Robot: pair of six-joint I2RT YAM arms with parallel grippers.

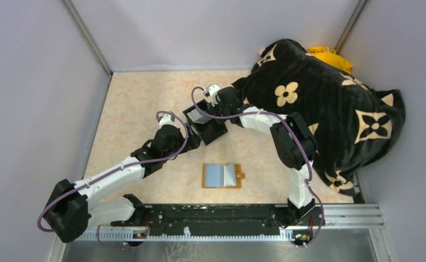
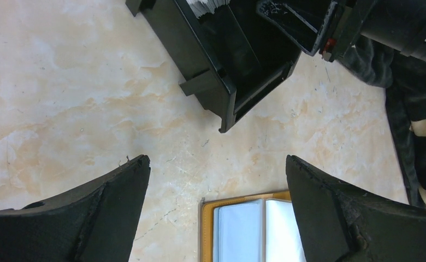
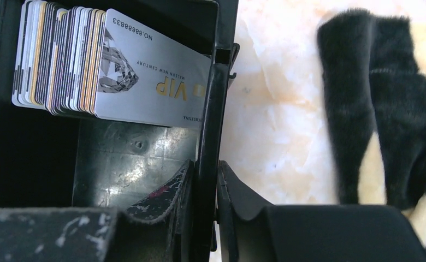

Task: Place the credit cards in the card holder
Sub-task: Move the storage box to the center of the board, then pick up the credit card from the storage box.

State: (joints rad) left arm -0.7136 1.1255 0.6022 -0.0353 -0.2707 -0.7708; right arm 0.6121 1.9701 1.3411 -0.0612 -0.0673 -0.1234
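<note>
From my console I see a glossy black plastic box, shiny printed credit cards, a smooth marble-patterned table, a fuzzy plush blanket, and a matt leathery card holder.

Card holder orange-tan, inside blue-grey; box black; front card silver, gold VIP, poss. gem print.

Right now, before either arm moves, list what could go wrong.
1. The right hand pinches a wall of the black box, not a card; pulling may tip the box and spill the credit cards leaning inside.
2. The cards stand tightly packed, so one grab could drag out several.
3. The card holder lies open and unheld, with the left hand open above the table; pushing a card in might slide it.
</note>
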